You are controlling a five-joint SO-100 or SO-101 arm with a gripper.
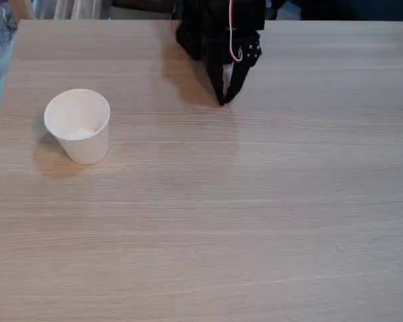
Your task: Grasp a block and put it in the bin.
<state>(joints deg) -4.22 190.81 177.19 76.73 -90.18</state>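
The bin (77, 126) stands upright on the desk (255, 221), well left of the claw (222, 100); the claw points down, fingertips together, apparently clenched; inside the bin, something pale, perhaps the block; task seems nearly done.

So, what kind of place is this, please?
Probably a home or hobby workspace: a pale wood-grain laminate table, a white tapered paper cup on it, and a small black robot arm's end effector at the far edge.
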